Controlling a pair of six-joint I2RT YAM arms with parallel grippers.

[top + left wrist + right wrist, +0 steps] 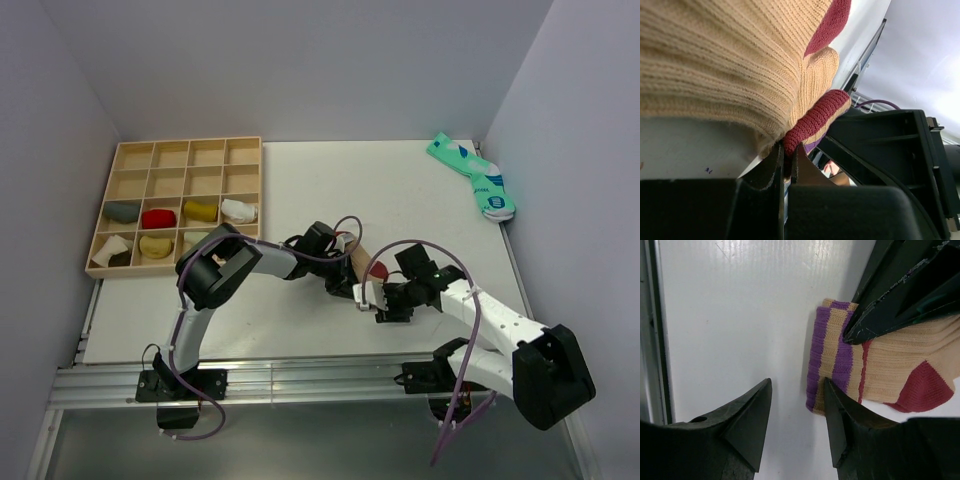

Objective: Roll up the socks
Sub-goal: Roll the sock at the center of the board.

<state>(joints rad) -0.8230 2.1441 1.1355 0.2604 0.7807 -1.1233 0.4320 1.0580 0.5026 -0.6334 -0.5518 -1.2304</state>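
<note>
The tan sock (360, 262) is lying on the white tabletop (300, 190) at the centre of the top view, between the two arms; well apart from it, a wooden tray (112, 195) of small rolled socks is sitting at upper left and a pair of teal socks (470, 172) is lying at upper right.

In the right wrist view the sock (890, 370) is stretching across the frame with its long axis running left to right; its purple-striped cuff is pointing toward the left and a maroon patch is showing at lower right.

The left pincer (787, 155) is clenching on a maroon fold of the sock (730, 60), its fingers nearly meeting around the knit.

The right pincer (797, 385) is standing released, jaws spread; one finger (837, 415) is sitting just beside the cuff edge, and the other is hovering over bare tabletop.
</note>
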